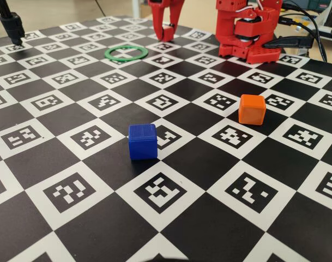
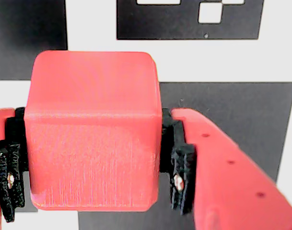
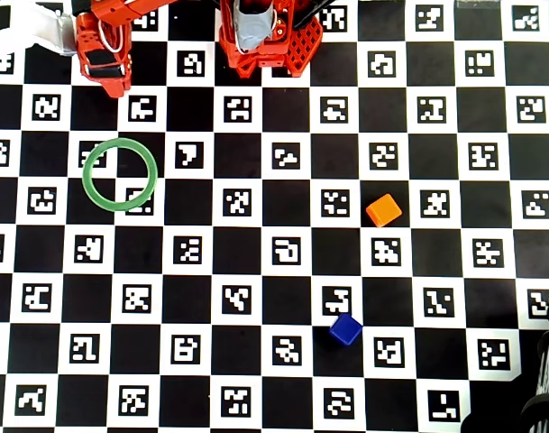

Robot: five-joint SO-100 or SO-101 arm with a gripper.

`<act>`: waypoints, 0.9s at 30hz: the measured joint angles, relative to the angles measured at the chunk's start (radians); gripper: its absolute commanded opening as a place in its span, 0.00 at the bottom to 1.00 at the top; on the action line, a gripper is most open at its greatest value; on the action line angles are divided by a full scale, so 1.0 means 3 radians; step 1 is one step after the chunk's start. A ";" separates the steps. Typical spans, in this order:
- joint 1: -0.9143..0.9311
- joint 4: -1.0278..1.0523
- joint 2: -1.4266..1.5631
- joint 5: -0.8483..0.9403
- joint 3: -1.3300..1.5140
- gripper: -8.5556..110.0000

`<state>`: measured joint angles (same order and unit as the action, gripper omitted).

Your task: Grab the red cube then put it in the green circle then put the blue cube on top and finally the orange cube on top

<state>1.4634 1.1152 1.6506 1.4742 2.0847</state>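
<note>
The red tool (image 2: 93, 158) grips the red cube (image 2: 90, 129) squarely between its two fingers, black pads (image 2: 181, 177) pressed against the cube's left and right faces, as the wrist view shows at close range. Below the cube lies the bench (image 3: 274, 271), a board of black squares and white squares printed with coded markers. In the overhead view the tool (image 3: 114, 86) hangs near the board's top left, just above the green ring (image 3: 85, 185), which lies flat and holds nothing inside it. The orange cube (image 3: 383, 210) sits right of centre, well apart from the ring, and the blue cube (image 3: 345, 329) rests farther toward the bottom edge. The fixed view puts the blue cube (image 1: 143, 141) nearest the camera and the orange cube (image 1: 252, 109) to its right, with the ring (image 1: 126, 53) and the tool (image 1: 167, 37) at the far side beside the arm's red base (image 1: 247, 33).
</note>
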 measured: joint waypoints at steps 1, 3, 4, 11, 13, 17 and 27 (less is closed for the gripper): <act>0.0000 0.0061 0.0000 0.0000 -0.0077 0.10; 0.0000 0.0189 0.0000 0.0000 -0.0230 0.10; 0.0000 0.0256 0.0000 -0.0005 -0.0302 0.10; -0.0112 0.0721 0.0000 -0.0199 -0.0900 0.09; -0.0184 0.0828 0.0000 -0.0276 -0.1033 0.09; -0.0348 0.0977 0.0000 -0.0430 -0.1191 0.09; -0.0874 0.1166 0.0000 -0.0910 -0.1519 0.09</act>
<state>1.2011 1.4650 1.6506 1.2011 1.6291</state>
